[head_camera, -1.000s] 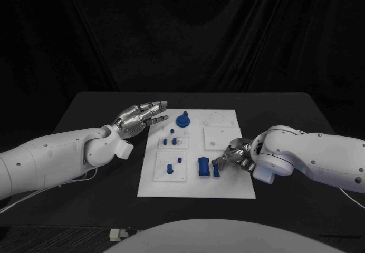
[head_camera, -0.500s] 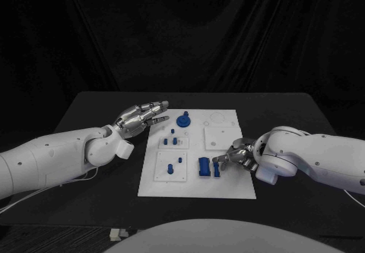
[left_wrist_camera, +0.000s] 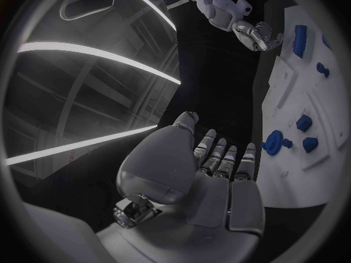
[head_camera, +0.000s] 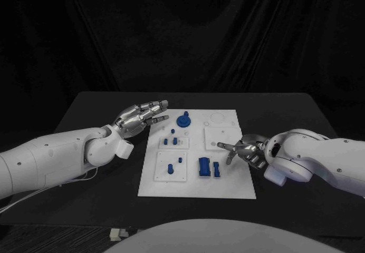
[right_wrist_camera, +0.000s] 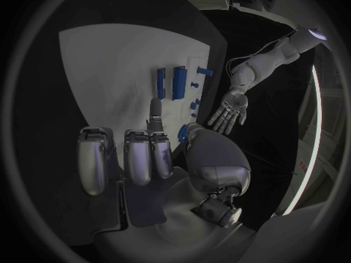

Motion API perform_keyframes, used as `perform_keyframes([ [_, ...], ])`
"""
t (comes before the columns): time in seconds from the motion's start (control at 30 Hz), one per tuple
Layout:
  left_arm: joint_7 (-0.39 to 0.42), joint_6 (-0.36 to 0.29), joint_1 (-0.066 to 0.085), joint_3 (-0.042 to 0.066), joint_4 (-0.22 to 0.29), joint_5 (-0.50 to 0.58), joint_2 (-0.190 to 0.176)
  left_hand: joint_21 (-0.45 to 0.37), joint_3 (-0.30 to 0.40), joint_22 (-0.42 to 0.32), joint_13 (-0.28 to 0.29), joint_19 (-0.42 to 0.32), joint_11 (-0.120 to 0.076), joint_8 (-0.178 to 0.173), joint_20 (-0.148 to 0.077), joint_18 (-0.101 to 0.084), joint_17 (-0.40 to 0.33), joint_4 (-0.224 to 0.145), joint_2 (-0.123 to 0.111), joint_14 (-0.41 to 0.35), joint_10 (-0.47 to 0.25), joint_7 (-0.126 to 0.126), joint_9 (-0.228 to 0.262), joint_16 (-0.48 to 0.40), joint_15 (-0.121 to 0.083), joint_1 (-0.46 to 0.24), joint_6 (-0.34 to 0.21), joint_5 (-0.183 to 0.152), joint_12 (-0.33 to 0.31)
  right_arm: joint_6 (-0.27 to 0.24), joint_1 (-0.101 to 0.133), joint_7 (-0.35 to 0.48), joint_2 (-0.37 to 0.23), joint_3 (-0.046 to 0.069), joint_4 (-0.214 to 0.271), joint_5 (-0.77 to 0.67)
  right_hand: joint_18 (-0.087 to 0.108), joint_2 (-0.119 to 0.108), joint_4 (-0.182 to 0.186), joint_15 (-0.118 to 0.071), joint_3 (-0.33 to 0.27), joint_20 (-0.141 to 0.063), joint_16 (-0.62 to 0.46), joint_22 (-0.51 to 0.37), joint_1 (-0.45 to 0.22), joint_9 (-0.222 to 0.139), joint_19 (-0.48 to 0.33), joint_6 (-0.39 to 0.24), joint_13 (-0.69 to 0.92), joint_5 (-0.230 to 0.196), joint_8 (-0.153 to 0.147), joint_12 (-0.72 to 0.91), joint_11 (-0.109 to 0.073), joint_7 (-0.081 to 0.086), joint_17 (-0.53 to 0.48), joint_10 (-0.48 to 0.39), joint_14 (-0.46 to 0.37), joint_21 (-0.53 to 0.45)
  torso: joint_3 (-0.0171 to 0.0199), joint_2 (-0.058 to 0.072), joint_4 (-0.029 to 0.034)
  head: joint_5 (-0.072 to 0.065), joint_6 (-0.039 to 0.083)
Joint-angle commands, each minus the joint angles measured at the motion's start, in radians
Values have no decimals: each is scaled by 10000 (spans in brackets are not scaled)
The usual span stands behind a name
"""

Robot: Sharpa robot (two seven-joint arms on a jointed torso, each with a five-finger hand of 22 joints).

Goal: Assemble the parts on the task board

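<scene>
The white task board [head_camera: 228,182] lies mid-table. On its near part a blue block [head_camera: 204,166] lies with a slim blue bar [head_camera: 217,169] right beside it. A round blue knob [head_camera: 183,120] stands at the far end, and small blue pegs [head_camera: 171,141] stand in the left inserts. My right hand [head_camera: 243,150] hovers over the board's right edge with most fingers curled, holding nothing, a little right of the bar. My left hand [head_camera: 141,116] floats palm sideways with fingers apart beside the board's far left corner. The right wrist view shows the block [right_wrist_camera: 179,82] and bar [right_wrist_camera: 161,83] beyond my fingers [right_wrist_camera: 139,155].
The black table [head_camera: 99,105] surrounds the board with bare room on all sides. A raised white square insert [head_camera: 220,138] sits under my right hand's fingertips. The left wrist view shows the knob [left_wrist_camera: 274,141] just past my left hand [left_wrist_camera: 212,175].
My right hand has let go of the slim blue bar and drawn back to the right. The bar stays beside the block. The left arm has not moved.
</scene>
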Motion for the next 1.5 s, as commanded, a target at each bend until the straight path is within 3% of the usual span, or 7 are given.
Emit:
perform_keyframes([
  [0.03, 751, -142, -13, 10, 68, 19, -13, 65, -36, 79, 20, 95, -2, 90, -8, -45, 19, 143, -41, 84, 121, 431, 15, 96, 32, -192, 108, -120, 111, -1538, 24, 2435, -94, 3, 13, 3, 120, 138, 0, -88, -436, -42, -70, 2370, -275, -56, 708, 271, 2627, -404, -43, 53, -72, -50, 1962, 1044, 907, -99, 0, 5, -5, 36, 2],
  [0.23, 1344, -479, -20, 9, 162, 19, -67, 78, -241, 69, 30, 121, -30, 201, -26, -16, 14, 652, -163, 95, 266, 420, 25, 120, -38, -444, 287, -569, 309, -1902, -9, 5489, -277, 1, -144, 1679, 1227, 631, -38, 129, -1480, 34, -4056, 185, -15, -434, -1913, 194, 1140, -728, -573, -1720, 26, 64, -3739, -303, -793, -5204, -5, 5, -5, -63, 2],
  [0.43, 2150, -1055, -94, 7, 225, -228, -57, -16, -1061, -222, 27, -83, -260, 342, -137, 175, -25, 1405, -365, -53, 391, 217, 30, -89, -332, -737, 474, -2452, 358, -557, -243, 8417, -415, -3, -460, 3845, 838, 374, -55, 2662, -2475, 1910, -13166, -5155, 1260, -1821, -7452, -2204, -6911, -904, -2309, -12582, 2398, 267, -9996, -8620, -7425, -13641, 9, -57, -37, -84, 2],
  [0.77, 2751, -1540, -177, 8, 286, -1232, 34, -153, -1638, -688, -56, -375, -697, 26, -417, 188, -129, 1399, -332, -259, -3, -103, -40, -701, -724, -1065, -55, -3394, -436, 24, -702, 10597, -439, -4, -831, 4504, 722, 293, -32, 1610, -2328, 2017, -15487, -13076, 2519, -3888, -14649, -6392, -11650, -876, -3199, -14844, 161, -1775, -13064, -13973, -14635, -15124, 53, -56, -51, -109, 2],
  [0.97, 2798, -1542, -195, 8, 280, -1328, 50, -151, -1649, -700, -61, -383, -741, -41, -419, 189, -131, 1394, -249, -263, -83, -129, -40, -728, -733, -1002, -63, -3114, -552, 87, -806, 10788, -374, -4, -927, 4562, 956, 192, -24, 1697, -2176, 1980, -15499, -13076, 2719, -4170, -14649, -6582, -12085, -871, -3038, -14698, 195, -1736, -13077, -14220, -14660, -15124, 17, -27, -32, -100, 2],
  [1.17, 684, -1641, -193, 66, 346, -977, 50, -334, -607, -1556, -426, -645, -1229, -1163, -1418, -486, -228, 255, -1040, -293, -762, -691, -490, -1206, -1156, -6410, -1623, -4410, -1703, -525, -810, 10052, -289, 96, -940, 4402, -77, -1125, -2132, 761, -99, -339, -15499, -13076, -4327, -4992, -14649, -8990, -13081, -1471, -3762, -15655, 167, -516, -13077, -14664, -14660, -15124, 44, -74, -37, -144, 149],
  [1.5, 295, -4029, -303, 609, 1020, -656, 200, -334, -51, -1556, -426, -645, -1937, -1163, -1950, -764, -228, -355, -1452, -293, -762, -1526, -490, -1206, -1899, -9298, -2454, -5111, -2327, -2913, -1097, 10030, 469, 947, -1182, 5840, -77, -1125, -2938, 761, 742, -339, -15499, -13076, -7162, -4992, -14649, -9964, -13081, -1471, -3762, -15655, 167, -516, -13077, -14664, -14660, -15124, 57, -273, -54, -291, 1343],
])
